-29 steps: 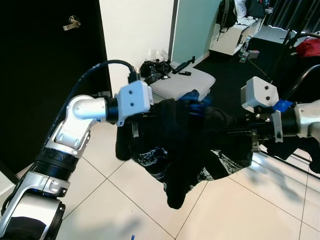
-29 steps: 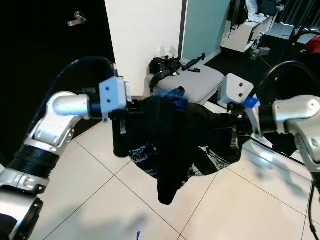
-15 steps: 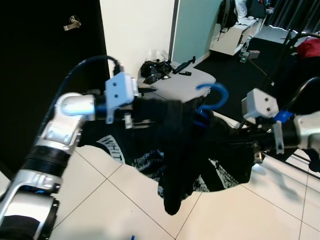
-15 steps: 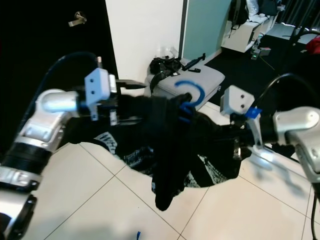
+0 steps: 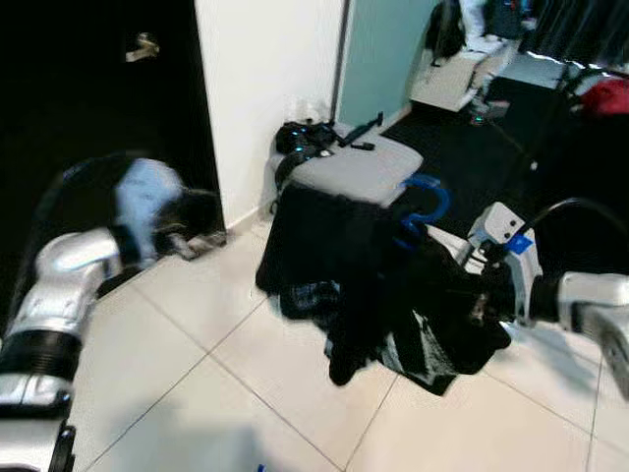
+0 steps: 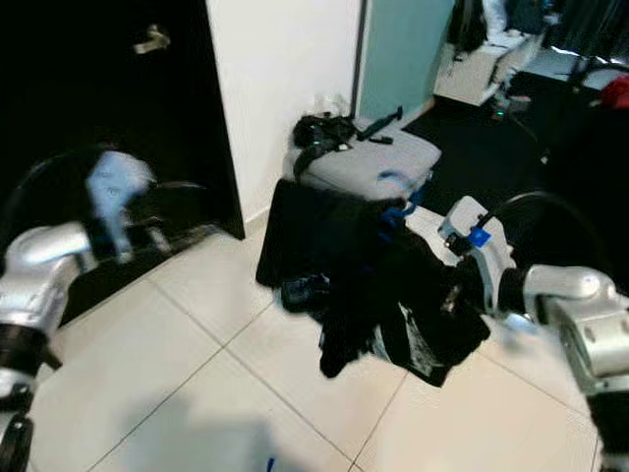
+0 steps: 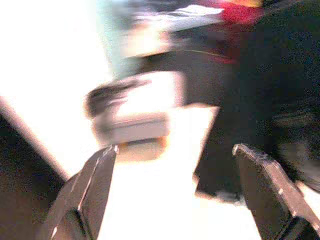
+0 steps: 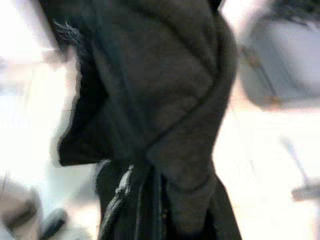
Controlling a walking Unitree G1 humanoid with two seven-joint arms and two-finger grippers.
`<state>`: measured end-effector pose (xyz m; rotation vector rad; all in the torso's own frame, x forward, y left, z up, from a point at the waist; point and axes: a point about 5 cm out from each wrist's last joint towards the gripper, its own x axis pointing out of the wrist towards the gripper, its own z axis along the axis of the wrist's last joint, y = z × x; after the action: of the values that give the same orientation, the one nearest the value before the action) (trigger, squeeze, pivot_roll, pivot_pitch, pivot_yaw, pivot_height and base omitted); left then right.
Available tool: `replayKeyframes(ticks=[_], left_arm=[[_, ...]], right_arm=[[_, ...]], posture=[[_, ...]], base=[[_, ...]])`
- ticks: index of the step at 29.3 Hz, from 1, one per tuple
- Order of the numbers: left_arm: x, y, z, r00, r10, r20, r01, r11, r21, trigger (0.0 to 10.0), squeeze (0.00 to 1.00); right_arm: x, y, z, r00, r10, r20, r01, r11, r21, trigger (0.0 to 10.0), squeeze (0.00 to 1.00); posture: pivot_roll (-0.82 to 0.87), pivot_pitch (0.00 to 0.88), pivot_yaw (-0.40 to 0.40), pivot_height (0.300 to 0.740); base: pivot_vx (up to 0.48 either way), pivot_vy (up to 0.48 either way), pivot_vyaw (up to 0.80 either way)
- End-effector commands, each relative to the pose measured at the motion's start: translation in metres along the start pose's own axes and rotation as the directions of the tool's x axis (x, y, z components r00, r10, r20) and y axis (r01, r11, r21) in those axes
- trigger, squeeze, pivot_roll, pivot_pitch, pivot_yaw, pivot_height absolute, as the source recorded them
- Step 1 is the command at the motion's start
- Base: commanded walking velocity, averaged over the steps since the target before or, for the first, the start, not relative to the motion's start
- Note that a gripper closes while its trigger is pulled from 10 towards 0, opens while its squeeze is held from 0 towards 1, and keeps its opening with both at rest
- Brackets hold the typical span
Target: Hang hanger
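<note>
Our right claw (image 5: 479, 300) grips the blue plastic hanger (image 5: 418, 208) draped with black clothing (image 5: 378, 295), arm outstretched; our left claw (image 7: 172, 192) gapes wide near the black door (image 5: 93, 118).

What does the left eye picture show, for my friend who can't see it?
A robot's right gripper holds a black garment on a blue hanger above a white tiled floor. Its left gripper, blurred, is off to the left by a black door. Behind sits a grey footstool.

Your left tool (image 7: 172, 192) is out to the side, fingers spread; your right arm (image 5: 580, 300) reaches inward.
</note>
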<state>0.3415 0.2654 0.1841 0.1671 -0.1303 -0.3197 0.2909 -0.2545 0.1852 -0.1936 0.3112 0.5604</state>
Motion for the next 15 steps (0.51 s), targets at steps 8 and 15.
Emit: replayKeyframes(ticks=[8,15], left_arm=[[-0.012,-0.057,-0.059,0.985,0.105,-0.135,-0.134,0.965,-0.227,10.0,0.00],[-0.014,-0.105,-0.082,0.980,0.079,-0.182,-0.133,0.943,-0.306,10.0,0.00]], right_arm=[[-0.011,-0.023,-0.037,0.890,-0.450,-0.070,0.454,0.864,0.217,0.0,0.00],[0.001,-0.007,-0.054,0.805,-0.582,-0.115,0.587,0.756,0.288,0.0,0.00]], posture=[[-0.01,0.056,-0.031,0.740],[-0.03,0.044,-0.028,0.740]], base=[[0.000,0.000,-0.79],[0.069,0.000,-0.79]])
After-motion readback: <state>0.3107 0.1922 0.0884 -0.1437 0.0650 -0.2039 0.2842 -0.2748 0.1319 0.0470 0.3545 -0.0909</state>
